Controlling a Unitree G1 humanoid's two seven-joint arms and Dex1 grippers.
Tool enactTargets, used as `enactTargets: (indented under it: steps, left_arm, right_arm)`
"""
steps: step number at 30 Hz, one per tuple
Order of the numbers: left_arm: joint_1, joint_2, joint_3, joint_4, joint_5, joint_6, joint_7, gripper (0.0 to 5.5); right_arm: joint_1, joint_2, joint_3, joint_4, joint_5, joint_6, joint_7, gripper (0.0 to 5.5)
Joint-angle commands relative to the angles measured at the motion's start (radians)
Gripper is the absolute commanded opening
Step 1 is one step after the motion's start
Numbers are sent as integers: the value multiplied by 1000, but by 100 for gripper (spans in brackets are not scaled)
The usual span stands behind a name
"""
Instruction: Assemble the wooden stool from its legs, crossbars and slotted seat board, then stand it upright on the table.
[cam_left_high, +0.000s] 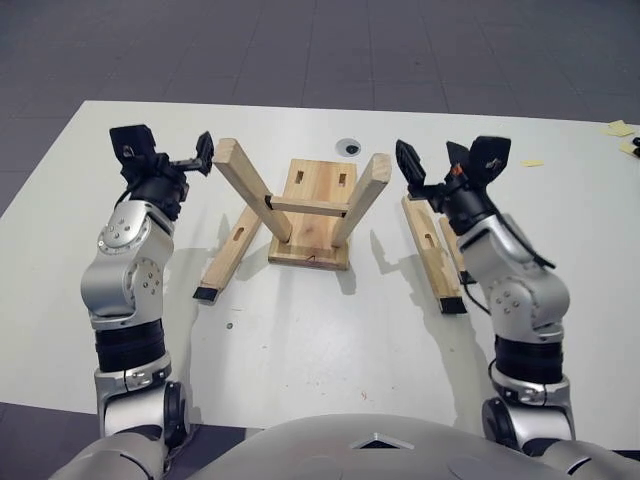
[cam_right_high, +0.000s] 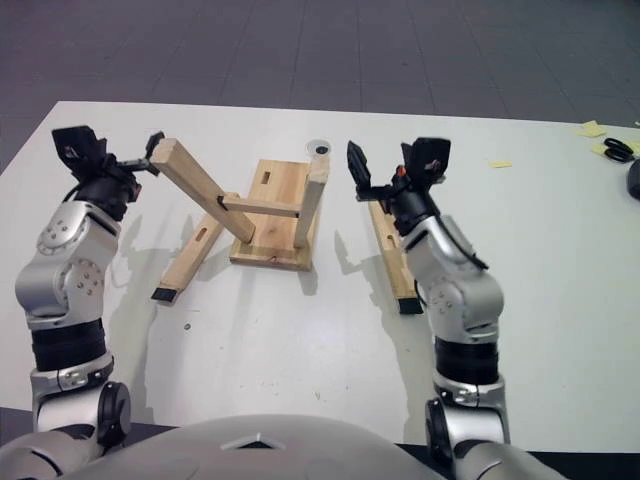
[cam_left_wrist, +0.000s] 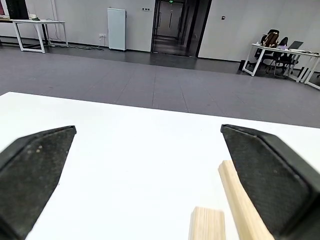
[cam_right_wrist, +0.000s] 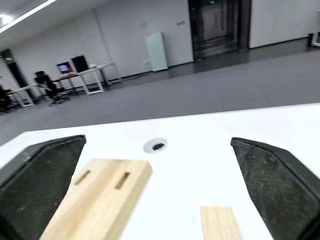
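white table on a grey floor. both jaws gape wide, holding nothing: the left gripper just beside the top of the left raised leg, the right gripper near the right raised leg. a crossbar joins these slanted legs, which rise from the seat board lying flat mid-table. a loose leg lies left of the board, other loose pieces right.

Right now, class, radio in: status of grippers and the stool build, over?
Left gripper and right gripper open, empty. Seat board flat, two legs with crossbar standing in it. Loose pieces lying either side.
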Motion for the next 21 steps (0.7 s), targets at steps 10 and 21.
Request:
enactTargets:
  steps: [10, 21]
  left_arm:
    - [125, -44, -71, -101, 144, -100, -14, 538]
    - [103, 54, -219, -251, 3, 135, -261, 538]
  right_arm:
    - [104, 165, -55, -123, -102, 74, -205, 540]
    - [36, 82, 54, -173, 49, 174, 94, 540]
